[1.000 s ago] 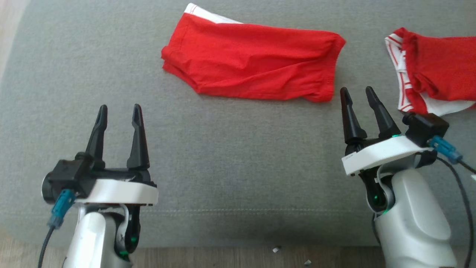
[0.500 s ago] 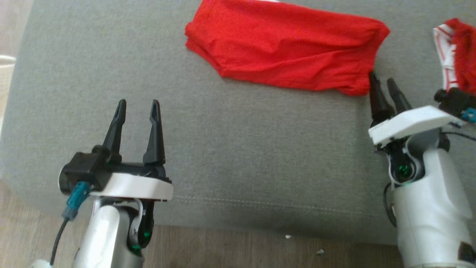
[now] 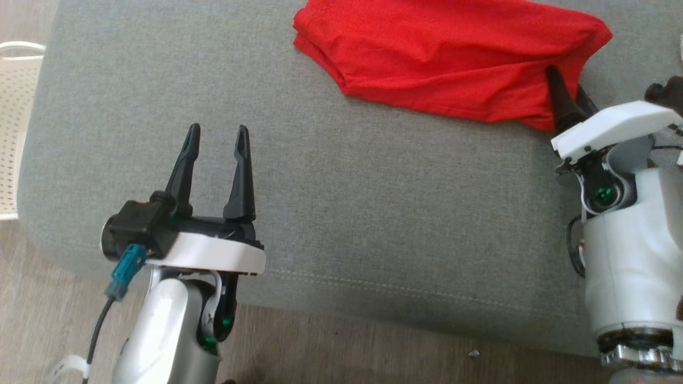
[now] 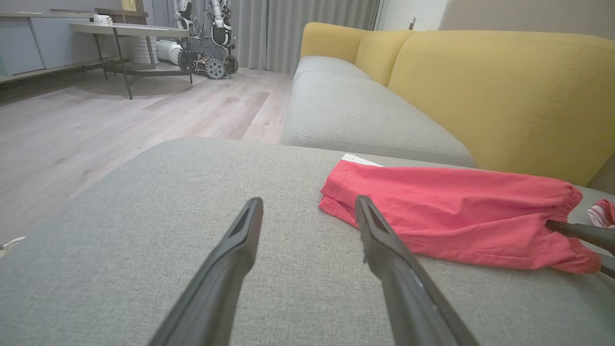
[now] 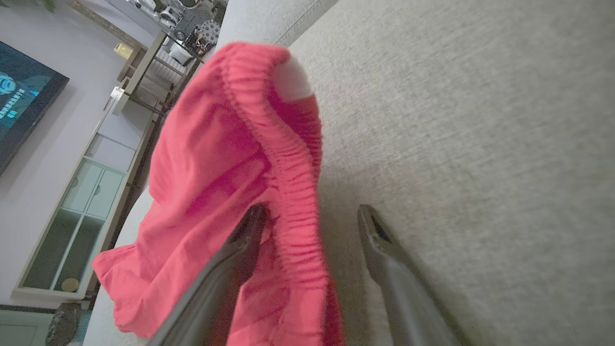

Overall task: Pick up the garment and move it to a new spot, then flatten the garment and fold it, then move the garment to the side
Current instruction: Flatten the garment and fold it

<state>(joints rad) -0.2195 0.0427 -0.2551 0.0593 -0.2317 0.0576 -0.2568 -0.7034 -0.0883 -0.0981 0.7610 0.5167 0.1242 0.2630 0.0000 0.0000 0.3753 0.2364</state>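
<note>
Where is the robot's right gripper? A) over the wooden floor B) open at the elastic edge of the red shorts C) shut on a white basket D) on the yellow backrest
B: the right gripper has its two fingers apart, one on each side of the gathered edge of the red shorts, which lie on the grey cushion.

A home living room: yellow-backed grey sofa (image 4: pixel 480 86), wood floor (image 4: pixel 96 125), curtains (image 4: pixel 298 29), wall television (image 5: pixel 19 110).

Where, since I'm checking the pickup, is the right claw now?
Head view, upper right: the right claw, open, straddles the red garment's elastic hem on the grey cushion.
</note>
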